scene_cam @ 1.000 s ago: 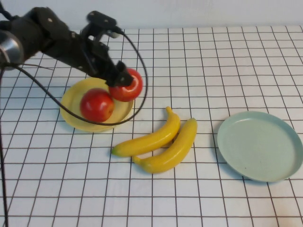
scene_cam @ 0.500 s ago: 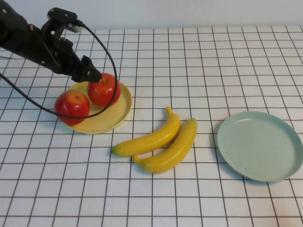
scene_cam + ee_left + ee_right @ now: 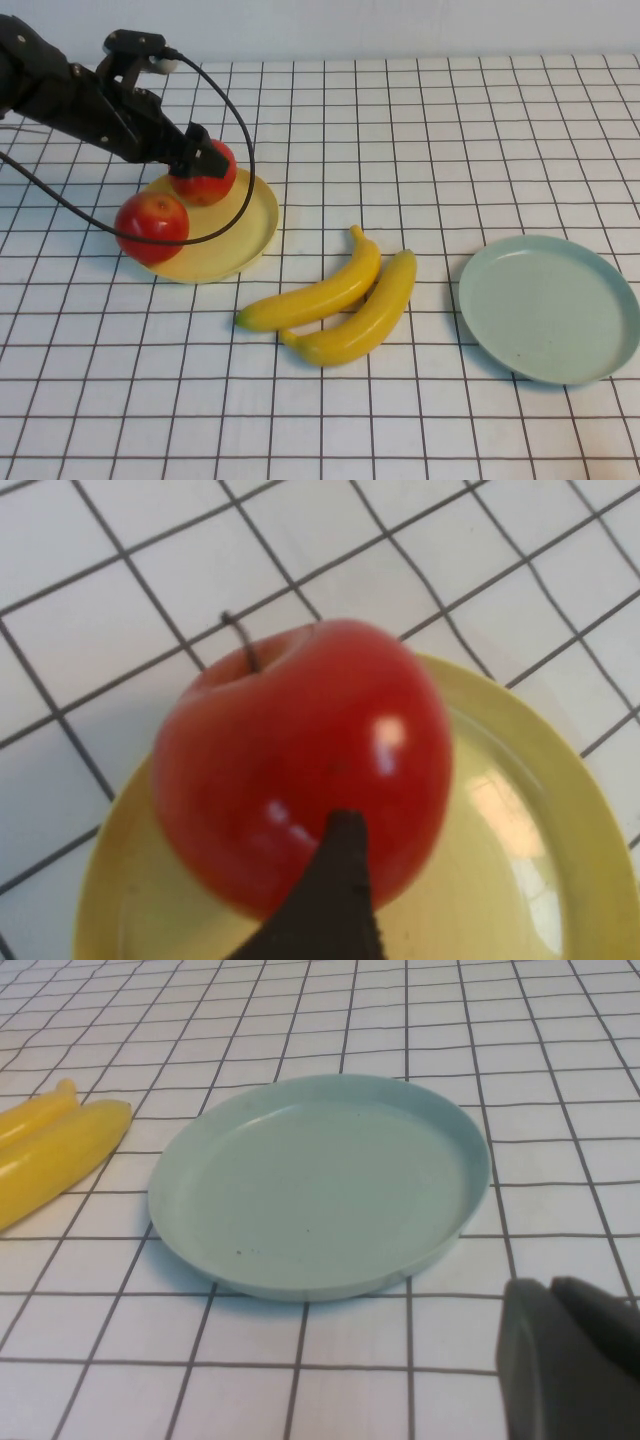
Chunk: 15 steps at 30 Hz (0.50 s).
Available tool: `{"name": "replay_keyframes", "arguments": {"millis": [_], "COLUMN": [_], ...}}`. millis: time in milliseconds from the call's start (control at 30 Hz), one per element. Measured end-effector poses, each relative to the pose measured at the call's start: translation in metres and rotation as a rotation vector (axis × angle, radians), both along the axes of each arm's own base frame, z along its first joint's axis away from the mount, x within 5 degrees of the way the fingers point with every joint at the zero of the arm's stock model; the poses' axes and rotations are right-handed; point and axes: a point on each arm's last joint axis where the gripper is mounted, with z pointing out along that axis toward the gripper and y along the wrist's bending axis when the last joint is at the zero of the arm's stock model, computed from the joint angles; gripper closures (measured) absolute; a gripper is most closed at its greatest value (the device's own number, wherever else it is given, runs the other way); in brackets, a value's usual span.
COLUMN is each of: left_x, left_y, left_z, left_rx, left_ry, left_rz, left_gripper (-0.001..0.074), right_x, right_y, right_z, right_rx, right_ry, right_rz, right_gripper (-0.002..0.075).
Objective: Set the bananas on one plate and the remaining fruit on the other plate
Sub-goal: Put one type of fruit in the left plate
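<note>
Both apples [image 3: 203,172] [image 3: 152,226] sit on the yellow plate [image 3: 250,228], so the left gripper [image 3: 196,150], jaws spread at the far apple and gripping nothing, should lift straight up so it doesn't nudge it. Bananas [image 3: 340,298] lie mid-table, next to the empty green plate [image 3: 550,308]. The right gripper [image 3: 570,1355] is closed near that plate, not holding anything.
</note>
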Motion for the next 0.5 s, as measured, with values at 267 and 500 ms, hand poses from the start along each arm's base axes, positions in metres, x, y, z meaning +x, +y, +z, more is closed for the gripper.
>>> {"name": "replay_keyframes", "arguments": {"millis": [267,500], "left_x": [-0.017,-0.051], "left_y": [-0.003,-0.007], "left_z": [0.031,0.082], "left_rx": [-0.012,-0.048], "left_ry": [-0.03,-0.067], "left_rz": [-0.086,-0.198], "left_gripper": [0.0067,0.0252], "right_x": [0.0,0.0], "right_y": [0.0,0.0], "right_z": [0.0,0.0], "right_rx": [0.0,0.0], "right_ry": [0.0,0.0], "right_rz": [0.0,0.0], "right_gripper": [0.0743,0.0743]}}
